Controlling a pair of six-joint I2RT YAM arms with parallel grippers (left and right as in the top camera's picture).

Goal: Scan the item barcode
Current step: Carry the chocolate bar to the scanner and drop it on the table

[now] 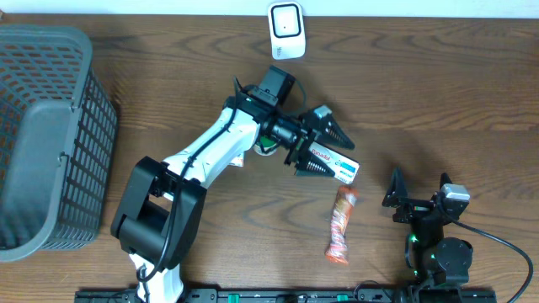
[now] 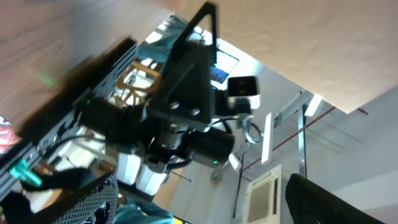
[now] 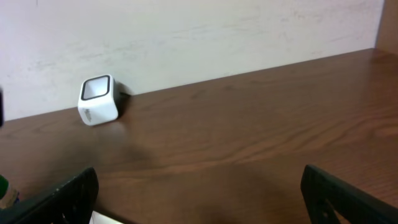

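Left gripper [image 1: 324, 146]: jaws spread wide, clamping nothing. The white-and-teal carton [image 1: 341, 169] lies at 4 o'clock of table centre well below its lower finger, and the scanner [image 1: 286, 19] is at 12 o'clock. Right gripper [image 1: 394, 192]: wide too, empty. Expect a light, stiff, slick carton that dents if squeezed, so take it across its narrow sides mid-length and keep the barcode face uncovered.

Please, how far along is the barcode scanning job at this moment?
Done: nothing can be confirmed; no item is at the scanner. In hand: the left gripper, jaws open, is well above the white box, which lies on the table. Left: gripping the box and showing its barcode to the scanner; the orange packet also waits. The right gripper is open, apart from both.
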